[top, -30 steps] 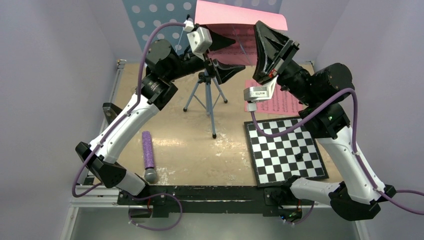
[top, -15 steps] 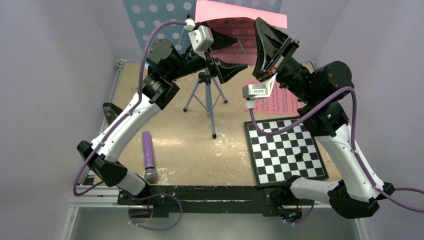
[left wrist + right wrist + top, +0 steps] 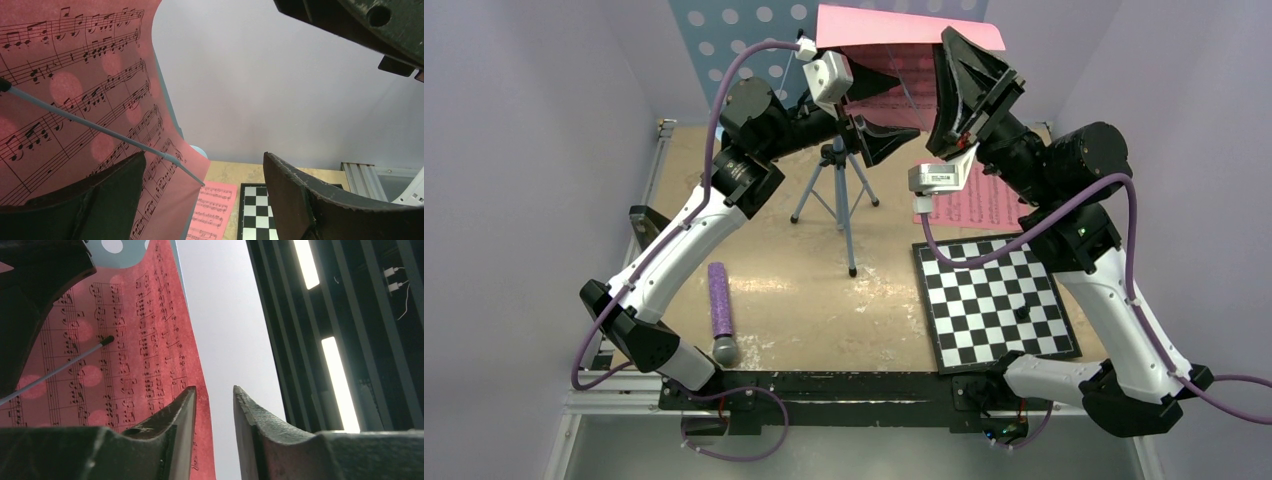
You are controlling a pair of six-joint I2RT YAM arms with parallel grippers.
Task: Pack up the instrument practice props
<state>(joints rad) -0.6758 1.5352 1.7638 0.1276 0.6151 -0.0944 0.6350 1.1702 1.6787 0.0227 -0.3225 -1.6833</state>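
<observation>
Rising slightly, the right gripper (image 3: 952, 40) has neared the pink sheet-music page (image 3: 894, 22) on the music stand (image 3: 724, 30). Its fingers are narrowly parted and empty, with the page edge between them, so a pinch seems next. The left gripper (image 3: 902, 105) gapes wide and holds nothing.

High at the back, left hand (image 3: 204, 156) and right hand (image 3: 214, 388) crowd the pink sheet (image 3: 894, 30) on the stand (image 3: 724, 28), a thin wire (image 3: 100, 127) crossing it; below, open bench (image 3: 824, 310) lies between tripod (image 3: 839, 195), microphone (image 3: 721, 305) and board (image 3: 994, 300).
</observation>
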